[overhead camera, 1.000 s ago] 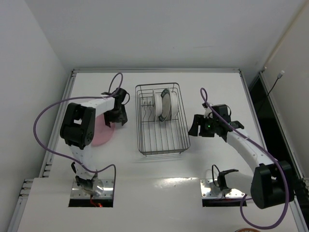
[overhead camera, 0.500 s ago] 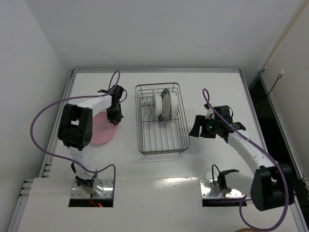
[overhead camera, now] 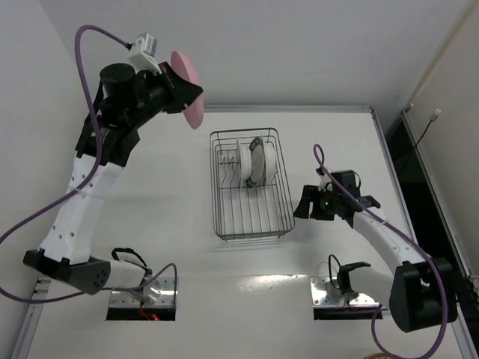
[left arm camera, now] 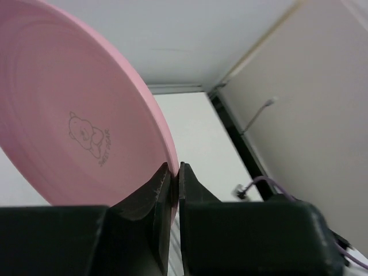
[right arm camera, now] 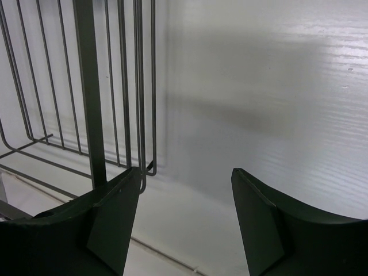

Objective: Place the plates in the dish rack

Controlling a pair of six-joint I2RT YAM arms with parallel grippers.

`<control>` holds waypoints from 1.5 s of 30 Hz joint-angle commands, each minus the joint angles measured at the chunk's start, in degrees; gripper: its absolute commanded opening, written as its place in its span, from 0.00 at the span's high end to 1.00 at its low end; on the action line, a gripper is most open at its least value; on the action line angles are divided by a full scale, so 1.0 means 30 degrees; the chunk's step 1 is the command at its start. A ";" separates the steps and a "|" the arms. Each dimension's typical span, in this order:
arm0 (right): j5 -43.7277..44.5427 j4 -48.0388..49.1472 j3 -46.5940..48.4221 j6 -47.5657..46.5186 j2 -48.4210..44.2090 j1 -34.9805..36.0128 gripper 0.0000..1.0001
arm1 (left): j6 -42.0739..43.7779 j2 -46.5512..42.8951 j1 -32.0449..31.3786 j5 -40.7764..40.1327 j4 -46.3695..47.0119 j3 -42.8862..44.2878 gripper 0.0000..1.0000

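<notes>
My left gripper (overhead camera: pixel 187 96) is shut on the rim of the pink plate (overhead camera: pixel 187 88) and holds it on edge, high above the table's back left. In the left wrist view the pink plate (left arm camera: pixel 75 126) fills the left side, its rim pinched between my fingers (left arm camera: pixel 155 201). The wire dish rack (overhead camera: pixel 251 217) stands mid-table with a white plate with a dark patterned rim (overhead camera: pixel 257 163) and two plain white plates (overhead camera: pixel 244 166) upright in its prongs. My right gripper (overhead camera: pixel 303 206) is open and empty, low beside the rack's right side (right arm camera: pixel 115 86).
The table's raised back edge (overhead camera: pixel 239 109) runs behind the rack. A dark gap (overhead camera: pixel 408 157) lies past the table's right edge. The arms' base plates (overhead camera: pixel 142 295) sit at the near edge. Cables loop off both arms.
My left arm has lifted the pink plate off the table at the left and swung it high up and back, tipping it on edge. The right gripper has stayed by the rack.
</notes>
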 commanded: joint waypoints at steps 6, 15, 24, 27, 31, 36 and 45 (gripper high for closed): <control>-0.0828 0.2441 -0.1745 0.0906 -0.0959 -0.0113 0.40 | -0.5600 -0.0683 0.0519 0.7387 0.9313 -0.6281 1.00; -0.0828 0.5198 -0.4325 0.2345 -0.1811 0.0092 0.40 | -0.7162 -0.0332 0.0869 0.9061 1.2606 -0.9359 1.00; -0.0828 0.5200 -0.4327 0.2169 -0.1401 0.0092 0.40 | -0.7337 -0.0332 0.0871 0.9677 1.3715 -1.1528 1.00; -0.0828 0.5024 -0.4327 0.2169 -0.1401 0.0092 0.40 | -0.6784 -0.0156 0.1047 0.9677 1.3514 -1.2260 1.00; -0.0828 0.5024 -0.4327 0.1993 -0.1401 0.0092 0.40 | -0.6607 0.0020 0.1426 0.9852 1.3715 -1.2875 1.00; -0.0828 0.4848 -0.4327 0.1993 -0.1401 0.0092 0.40 | -0.6400 0.0896 0.1428 1.0204 1.4096 -1.3491 1.00; -0.0828 0.4116 -0.3800 0.1642 -0.1401 0.0092 0.40 | -0.6400 0.2598 0.1428 1.0643 1.5563 -1.4870 1.00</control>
